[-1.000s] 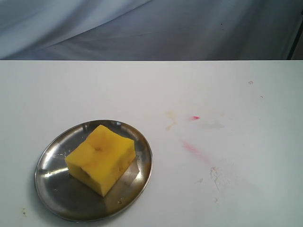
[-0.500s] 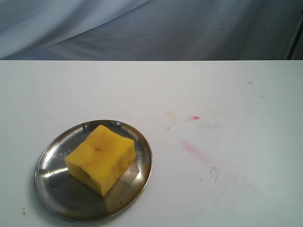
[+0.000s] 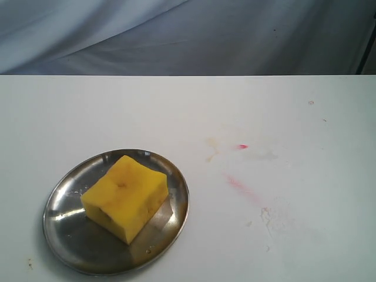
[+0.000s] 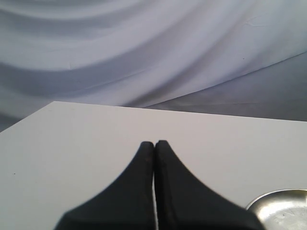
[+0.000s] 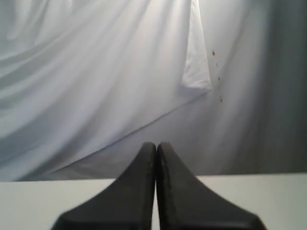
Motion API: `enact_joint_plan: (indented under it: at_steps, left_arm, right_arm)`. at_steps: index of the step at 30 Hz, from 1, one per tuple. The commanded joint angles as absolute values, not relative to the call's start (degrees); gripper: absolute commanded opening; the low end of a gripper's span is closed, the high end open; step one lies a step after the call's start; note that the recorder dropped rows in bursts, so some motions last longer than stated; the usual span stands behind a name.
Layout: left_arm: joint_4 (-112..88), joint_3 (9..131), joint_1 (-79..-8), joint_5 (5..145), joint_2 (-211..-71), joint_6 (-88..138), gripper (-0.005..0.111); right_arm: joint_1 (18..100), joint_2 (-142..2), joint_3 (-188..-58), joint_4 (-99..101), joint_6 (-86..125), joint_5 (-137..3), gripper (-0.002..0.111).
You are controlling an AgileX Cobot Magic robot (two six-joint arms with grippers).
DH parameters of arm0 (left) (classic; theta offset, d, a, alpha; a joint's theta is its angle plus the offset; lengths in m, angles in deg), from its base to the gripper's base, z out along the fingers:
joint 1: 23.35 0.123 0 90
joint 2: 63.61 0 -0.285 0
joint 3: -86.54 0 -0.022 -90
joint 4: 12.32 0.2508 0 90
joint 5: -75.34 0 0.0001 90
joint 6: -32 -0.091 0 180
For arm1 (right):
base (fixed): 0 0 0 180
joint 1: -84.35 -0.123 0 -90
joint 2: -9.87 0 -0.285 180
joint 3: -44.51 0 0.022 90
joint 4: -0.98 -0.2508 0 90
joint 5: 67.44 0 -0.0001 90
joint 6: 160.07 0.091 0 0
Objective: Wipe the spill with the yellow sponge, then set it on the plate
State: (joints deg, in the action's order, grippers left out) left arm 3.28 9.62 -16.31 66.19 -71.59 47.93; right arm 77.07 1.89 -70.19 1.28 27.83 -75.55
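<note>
The yellow sponge (image 3: 125,197) rests on the steel plate (image 3: 70,235) at the front left of the white table. A faint tan spill (image 3: 211,149) marks the table to the right of the plate, much smaller than the sponge. Neither arm appears in the exterior view. My left gripper (image 4: 154,143) is shut with nothing between its black fingers, hovering over bare table; a piece of the plate's rim (image 4: 278,206) shows at the frame's corner. Shut and holding nothing too, my right gripper (image 5: 156,143) faces the cloth backdrop beyond the table edge.
Pink-red streaks (image 3: 238,183) and a pink dot (image 3: 242,146) lie right of the spill, with a dried whitish smear (image 3: 267,217) nearer the front. A grey-white cloth backdrop (image 3: 188,35) hangs behind the table's far edge.
</note>
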Motion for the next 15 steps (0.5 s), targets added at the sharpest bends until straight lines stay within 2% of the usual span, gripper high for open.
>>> enact_joint_plan:
  at_steps: [1,4,9,15]
  left_arm:
    - [3.31,9.32,-16.6,66.47,-71.39,48.1,0.0]
    - [3.31,9.32,-16.6,66.47,-71.39,48.1,0.0]
    - [3.31,9.32,-16.6,66.47,-71.39,47.98,0.0]
    - [3.31,9.32,-16.6,66.47,-71.39,47.98,0.0]
  right_arm:
    - [76.9,2.09,-61.98,-2.53,32.71,-74.39,0.0]
    - [76.9,2.09,-58.27,-2.93,32.5,-69.48,0.0]
    - [76.9,2.09,-58.27,1.39,21.2,-75.47,0.0]
    - [76.9,2.09,-58.27,-1.56,21.3,-75.36,0.0]
